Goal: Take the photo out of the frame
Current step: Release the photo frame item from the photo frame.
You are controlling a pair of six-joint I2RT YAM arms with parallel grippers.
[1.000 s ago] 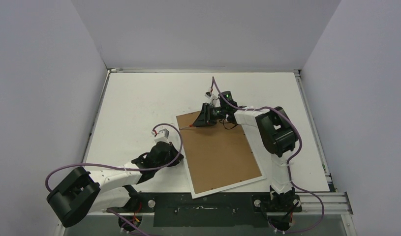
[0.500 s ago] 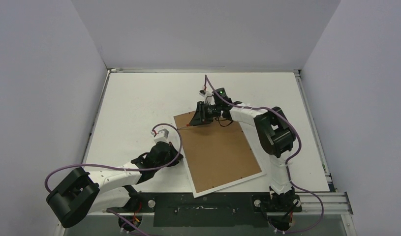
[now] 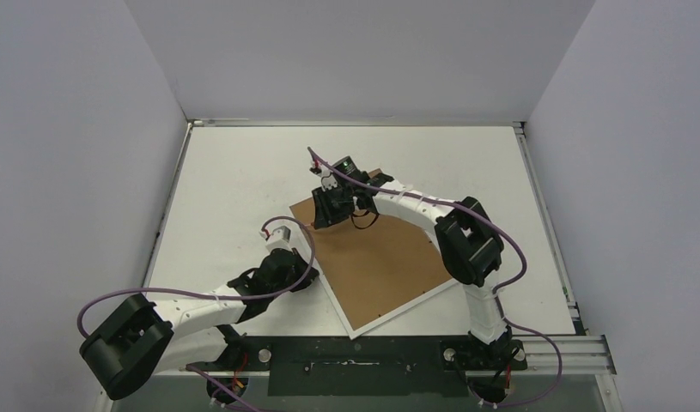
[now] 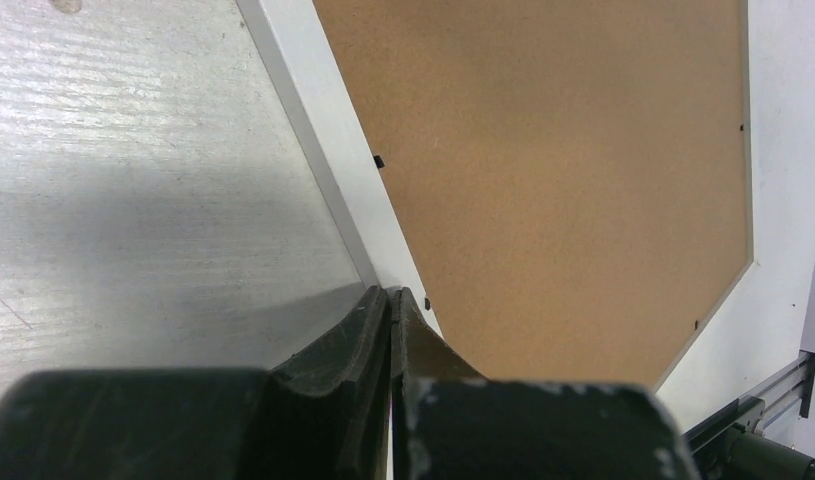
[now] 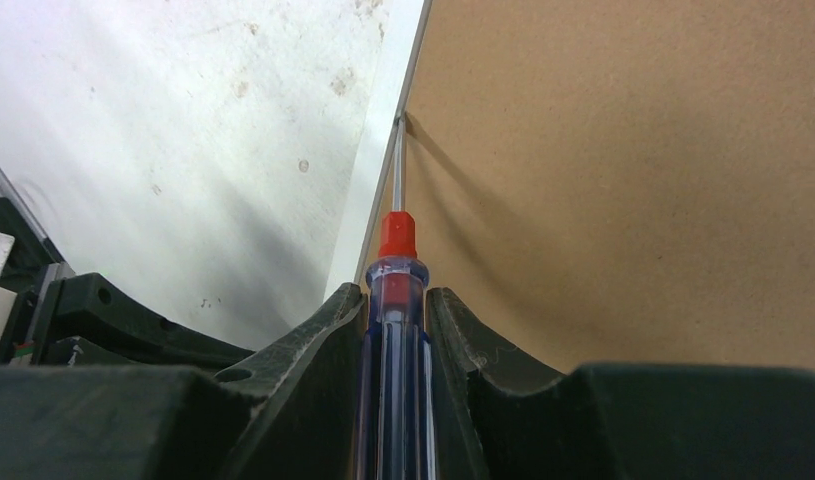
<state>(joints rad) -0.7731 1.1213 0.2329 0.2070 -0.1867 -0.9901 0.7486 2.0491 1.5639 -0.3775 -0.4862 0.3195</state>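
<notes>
The frame (image 3: 376, 257) lies face down and askew on the table, brown fibreboard back up, with narrow white border strips. The photo is hidden under the backing. My right gripper (image 3: 323, 215) is shut on the red-and-blue screwdriver (image 5: 395, 290). Its metal tip (image 5: 400, 122) rests where the backing (image 5: 633, 180) meets the white border near the far left corner. My left gripper (image 3: 308, 273) is shut and empty. In the left wrist view it (image 4: 393, 296) sits on the frame's left white border (image 4: 333, 180), beside a small black retaining tab (image 4: 377, 161).
White enclosure walls stand at the left, back and right of the table. A black plate and metal rail (image 3: 552, 348) run along the near edge by the arm bases. Part of the left arm (image 5: 93, 320) shows low left in the right wrist view.
My right gripper has moved left with the screwdriver. The frame's far end has swung left with it, turning the frame counterclockwise. The left gripper has stayed at the left border.
</notes>
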